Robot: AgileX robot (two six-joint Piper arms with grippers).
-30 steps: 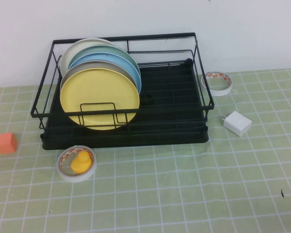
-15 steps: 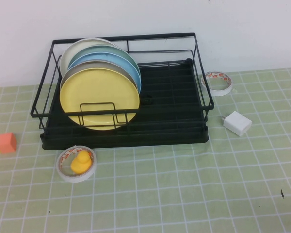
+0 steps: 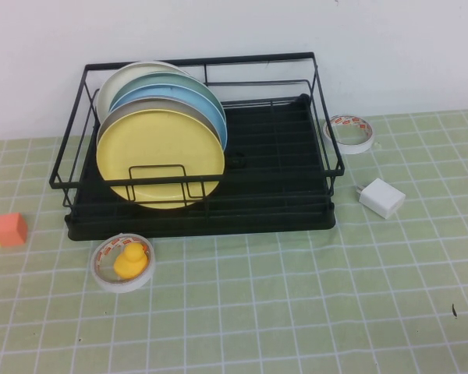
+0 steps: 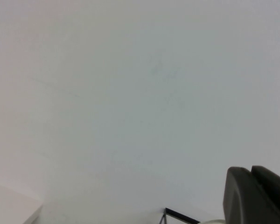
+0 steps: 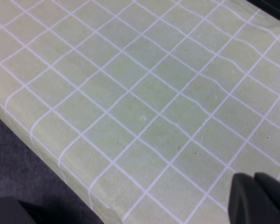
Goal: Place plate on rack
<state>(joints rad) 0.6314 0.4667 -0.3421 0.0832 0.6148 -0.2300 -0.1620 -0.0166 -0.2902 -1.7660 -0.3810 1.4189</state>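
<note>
Upright at the front of the plate stack, your pale-yellow plate (image 3: 160, 158) stands in the left part of the black wire dish rack (image 3: 296, 167).

You'll find a grey plate (image 3: 127, 113), light-blue plate (image 3: 189, 97) and two paler ones behind it. Near the rack's front sits a tape roll (image 3: 122, 262) holding a yellow duck (image 3: 130, 260); right of the rack lie a white charger (image 3: 381, 196) and another tape roll (image 3: 349, 132). Your left gripper (image 4: 257, 196) faces the wall and your right gripper (image 5: 259, 198) hangs over the tabletop (image 5: 130, 93); neither one's fingers are apart.
</note>
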